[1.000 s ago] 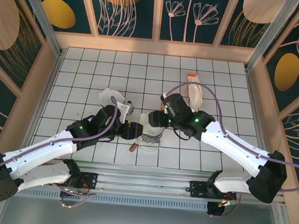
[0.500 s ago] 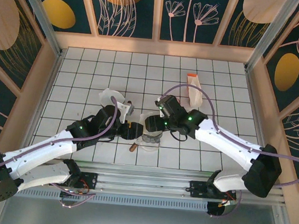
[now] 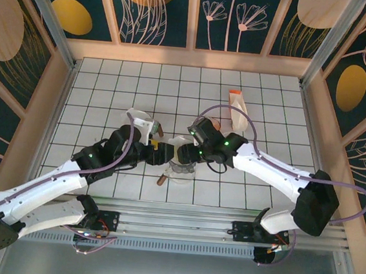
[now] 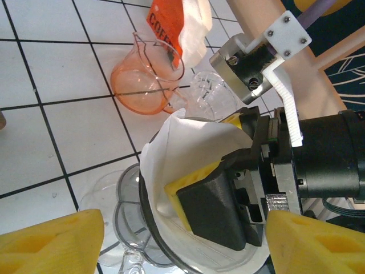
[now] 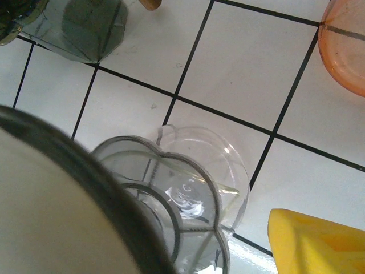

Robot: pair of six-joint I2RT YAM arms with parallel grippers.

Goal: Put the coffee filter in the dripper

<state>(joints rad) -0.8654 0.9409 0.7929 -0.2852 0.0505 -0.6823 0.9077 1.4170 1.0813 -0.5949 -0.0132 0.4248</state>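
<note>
White tiled table (image 3: pixel 111 78) with a black grid, set inside a pale wooden rim (image 3: pixel 190 58). Dark teal panels (image 3: pixel 159 12), painted with pale leaves, flowers and gold and tan discs, stand behind and at both sides. Aluminium posts (image 3: pixel 49 14) slant up at the far corners. A metal rail (image 3: pixel 175 222) runs along the near edge. Light even

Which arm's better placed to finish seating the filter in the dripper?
Right, probably: the right pincer has one finger inside the filter in the dripper; the left pincer sits open beside it.
</note>
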